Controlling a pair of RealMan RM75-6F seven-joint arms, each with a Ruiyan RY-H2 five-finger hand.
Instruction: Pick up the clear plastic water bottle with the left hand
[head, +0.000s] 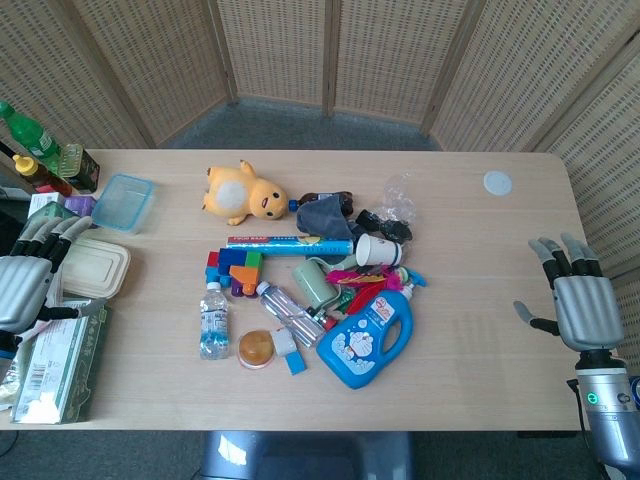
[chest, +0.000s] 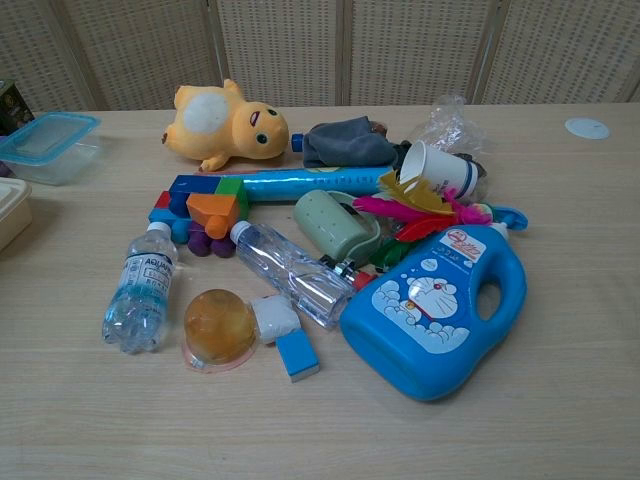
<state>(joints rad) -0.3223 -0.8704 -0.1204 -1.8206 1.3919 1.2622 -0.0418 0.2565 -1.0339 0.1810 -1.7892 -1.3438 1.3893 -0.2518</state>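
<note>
A small clear water bottle (head: 213, 320) (chest: 140, 290) with a white cap and a pale label lies on its side at the left of the clutter, cap pointing away from me. A second clear, squarer bottle (head: 290, 312) (chest: 290, 270) lies slantwise just to its right. My left hand (head: 25, 280) hovers at the table's left edge, fingers apart and holding nothing, well to the left of the water bottle. Near the right edge my right hand (head: 578, 300) also has its fingers spread and is empty. Neither hand shows in the chest view.
Around the bottles lie a blue detergent jug (head: 365, 338), an orange dome (head: 256, 348), toy blocks (head: 235, 268), a paper cup (head: 380, 250) and a yellow plush (head: 243, 194). A beige lidded box (head: 92, 268) and a green carton (head: 60, 362) sit between my left hand and the bottle.
</note>
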